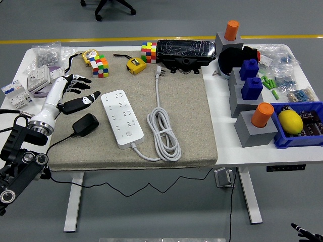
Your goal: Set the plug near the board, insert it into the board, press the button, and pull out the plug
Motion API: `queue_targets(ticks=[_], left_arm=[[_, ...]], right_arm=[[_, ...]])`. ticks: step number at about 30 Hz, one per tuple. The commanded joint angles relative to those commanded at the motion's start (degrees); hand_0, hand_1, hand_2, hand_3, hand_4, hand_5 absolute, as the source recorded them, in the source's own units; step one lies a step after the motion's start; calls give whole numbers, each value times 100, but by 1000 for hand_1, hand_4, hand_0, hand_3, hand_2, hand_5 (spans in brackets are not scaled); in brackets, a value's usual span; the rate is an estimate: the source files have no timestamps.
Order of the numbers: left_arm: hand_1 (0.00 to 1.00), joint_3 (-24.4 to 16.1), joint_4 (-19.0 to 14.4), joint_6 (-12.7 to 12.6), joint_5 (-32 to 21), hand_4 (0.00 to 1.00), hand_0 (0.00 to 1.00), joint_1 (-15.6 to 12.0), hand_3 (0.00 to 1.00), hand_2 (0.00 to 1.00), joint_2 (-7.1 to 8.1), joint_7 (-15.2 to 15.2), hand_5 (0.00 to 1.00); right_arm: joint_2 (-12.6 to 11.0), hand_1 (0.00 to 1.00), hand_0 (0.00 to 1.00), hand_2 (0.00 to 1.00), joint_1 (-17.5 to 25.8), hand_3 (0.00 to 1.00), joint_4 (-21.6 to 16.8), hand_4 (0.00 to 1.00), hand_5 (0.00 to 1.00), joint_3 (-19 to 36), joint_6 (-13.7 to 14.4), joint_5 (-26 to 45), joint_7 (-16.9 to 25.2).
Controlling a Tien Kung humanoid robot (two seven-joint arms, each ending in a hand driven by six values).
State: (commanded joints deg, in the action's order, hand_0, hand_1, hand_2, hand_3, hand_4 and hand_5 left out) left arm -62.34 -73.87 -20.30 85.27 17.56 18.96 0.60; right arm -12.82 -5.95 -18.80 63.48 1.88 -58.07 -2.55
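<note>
The black plug (86, 124), a chunky adapter with a thin black cord trailing off the table's left front, lies on the tan mat (186, 111). To its right the white power strip board (122, 118) lies at a slant, with its button near the front end. My left hand (79, 92) hovers just beyond the plug on the far left, fingers spread and holding nothing. Only a dark tip of my right hand (303, 233) shows at the bottom right corner, far below the table.
The strip's white cable (162, 132) coils right of it, running to a white plug (158, 72). Colour cubes (100, 66), a yellow tape measure (136, 64) and a black box (185, 51) line the back. Grey blocks (255, 127) and a blue bin (298, 126) stand right.
</note>
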Motion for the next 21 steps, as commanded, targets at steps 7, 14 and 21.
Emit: queue_targets(ticks=[7,14,21], left_arm=[[601,-20,-89,2,42,834,559,-140,573,545,59,-16,308],[600,7,-148,51,81,831,563,-152,573,545,41,-64,306],[598,-36,-177,77,105,829,563,-285,572,544,37,-90,304]], right_arm=[[-43,647,648,640,-4,566,-64,988,556,-59,5,-18,7],[22,647,650,640,49,566,7,988,554,-31,-4,-19,-8],[50,647,651,641,123,566,18,986,551,67,-5,-57,-12]])
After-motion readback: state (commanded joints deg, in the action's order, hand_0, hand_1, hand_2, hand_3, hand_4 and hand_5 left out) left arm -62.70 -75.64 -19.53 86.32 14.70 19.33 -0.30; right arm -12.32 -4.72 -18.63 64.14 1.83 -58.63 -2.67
